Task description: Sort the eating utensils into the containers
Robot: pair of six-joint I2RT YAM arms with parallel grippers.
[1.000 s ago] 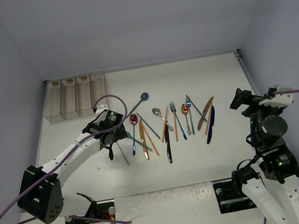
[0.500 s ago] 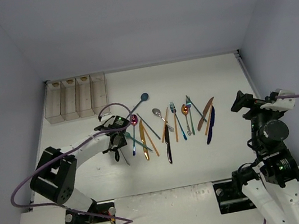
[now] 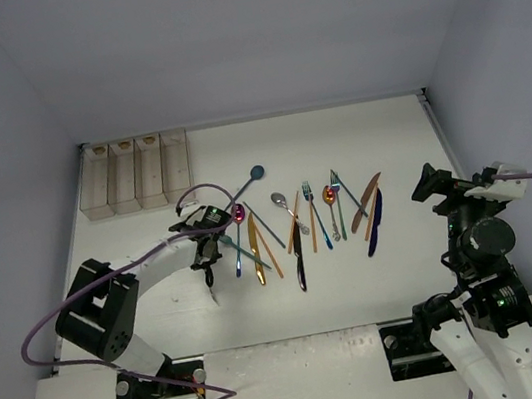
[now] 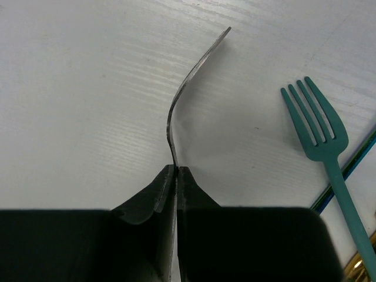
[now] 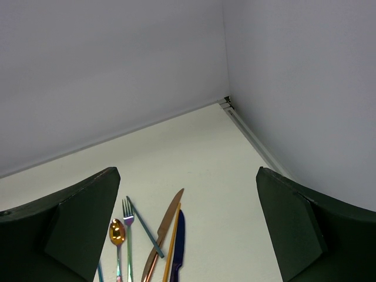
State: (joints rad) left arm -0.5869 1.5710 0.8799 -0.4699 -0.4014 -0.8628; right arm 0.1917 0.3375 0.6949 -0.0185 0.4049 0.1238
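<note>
My left gripper is shut on a thin grey metal utensil, seen edge-on and curving up away from the jaws over the white table. It sits low at the left end of the utensil row, where the left gripper points toward the near edge. A teal fork lies just right of it. The containers, a row of pale narrow bins, stand at the back left. My right gripper is open and raised, with nothing between its fingers, right of the row.
In the right wrist view a copper knife, an orange stick, a dark blue knife, a gold spoon and an iridescent fork lie below. Grey walls enclose the table; its back right corner shows.
The left arm dropped to the table at the row's left end and its jaws went from open to shut on the grey utensil. The right arm barely moved.
</note>
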